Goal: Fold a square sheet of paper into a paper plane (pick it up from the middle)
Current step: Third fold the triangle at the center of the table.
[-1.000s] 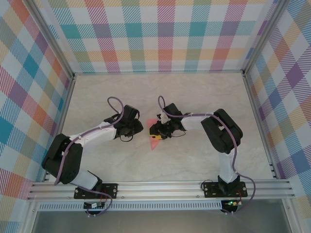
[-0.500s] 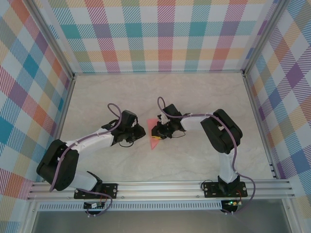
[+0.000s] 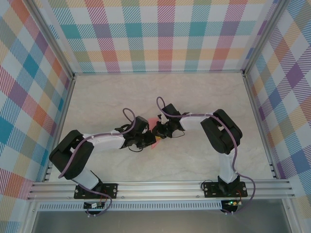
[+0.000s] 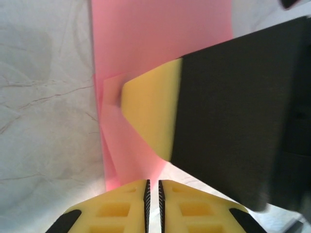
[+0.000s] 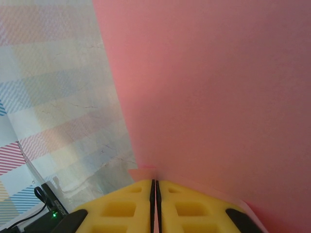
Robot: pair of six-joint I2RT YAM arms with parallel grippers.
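A robotics lab test cell – not a home or a shop

Two white-and-black robot arms, left (image 3: 97,143) and right (image 3: 221,131), are bolted to a silver aluminium extrusion rail (image 3: 160,187) at the near edge of a pale marble-patterned counter (image 3: 194,97). Flat wall panels printed with pastel plaid (image 3: 160,34) enclose it on three sides, held in bare aluminium corner posts (image 3: 51,41). Loose purple cables (image 3: 234,162) run along the arms – and a small green indicator light (image 3: 232,202) glows on exposed electronics below the rail.

Salmon-pink paper (image 5: 218,97) — pastel plaid walls (image 3: 165,34), pale marbled table (image 3: 204,97).
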